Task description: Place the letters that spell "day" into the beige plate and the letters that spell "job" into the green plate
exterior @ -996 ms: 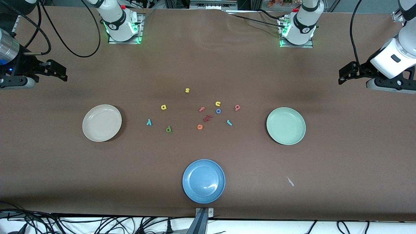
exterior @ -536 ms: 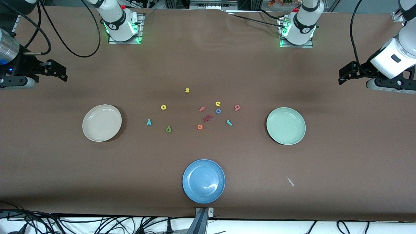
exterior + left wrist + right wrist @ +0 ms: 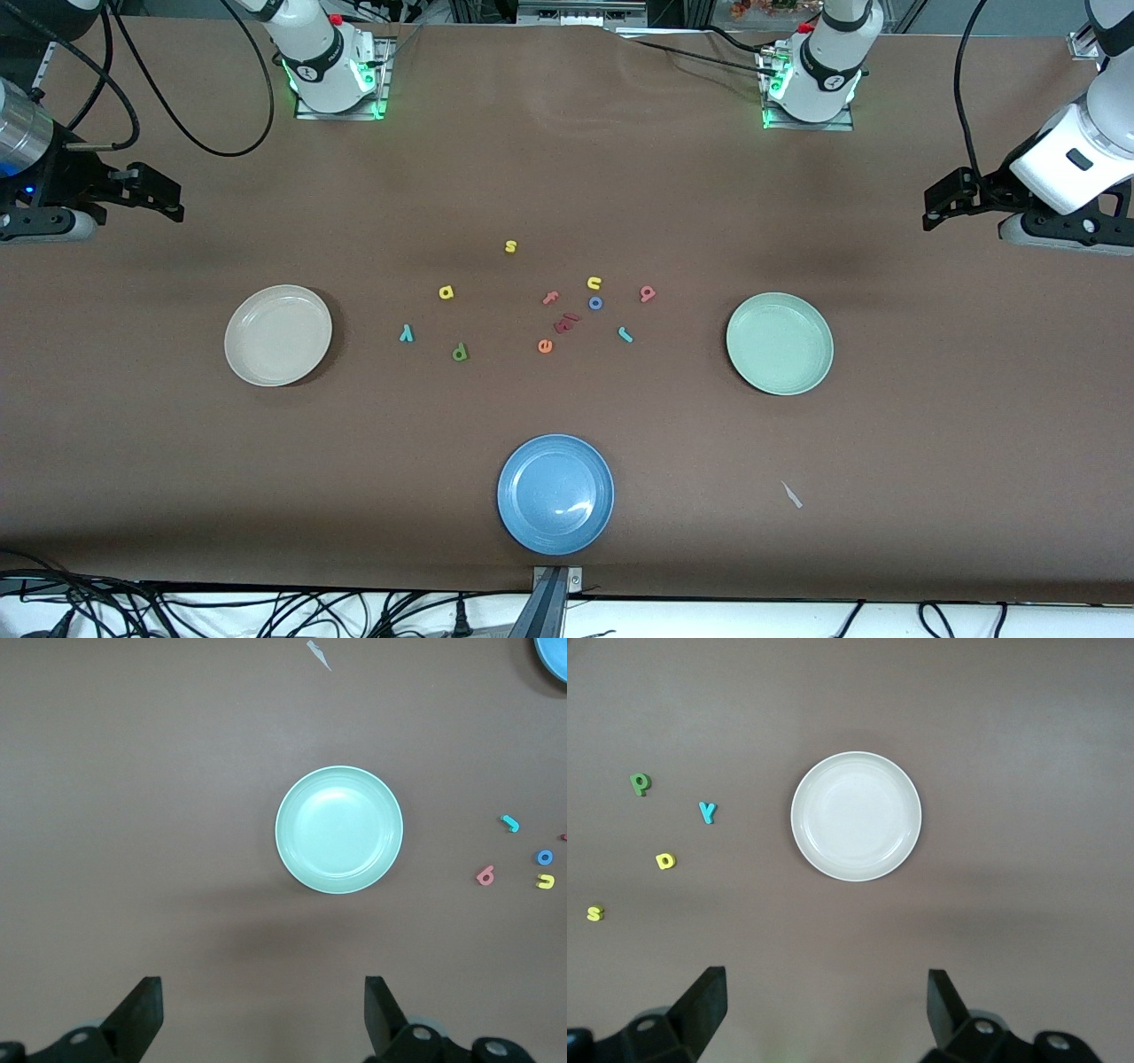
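Letters (image 3: 545, 306) lie between beige plate (image 3: 278, 335) and green plate (image 3: 780, 344); both fingers spread.

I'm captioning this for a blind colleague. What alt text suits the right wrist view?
A round cream-beige plate sits empty on the brown table, seen from above past the open right gripper. Beside it lie small foam letters: green d, teal y, yellow a, yellow s.

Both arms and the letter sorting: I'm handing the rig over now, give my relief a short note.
Left gripper and right gripper: jaws open, holding nothing, waiting raised at their ends of the table.
Beige plate and green plate: no letters in them.
Green d, yellow a, teal y, teal j, blue o, pink b: loose between the plates.
Done: nothing. Left: all six.
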